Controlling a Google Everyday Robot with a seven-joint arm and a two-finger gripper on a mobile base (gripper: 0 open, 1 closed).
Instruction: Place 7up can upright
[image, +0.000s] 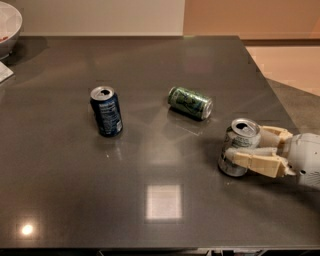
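Gripper releasing the 7up can at the table's near right edge.
The gripper reaches in from the right, its pale fingers opening around the 7up can, which stands about upright on the dark table. Farther back, a dark blue can stands upright and a dark green can lies on its side; a bowl sits at the far left corner.

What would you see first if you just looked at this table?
The cream gripper at the right edge of the table, releasing the silver-white 7up can, which stands about upright. Then a dark green can lying on its side mid-table, and a dark blue can standing left of it.
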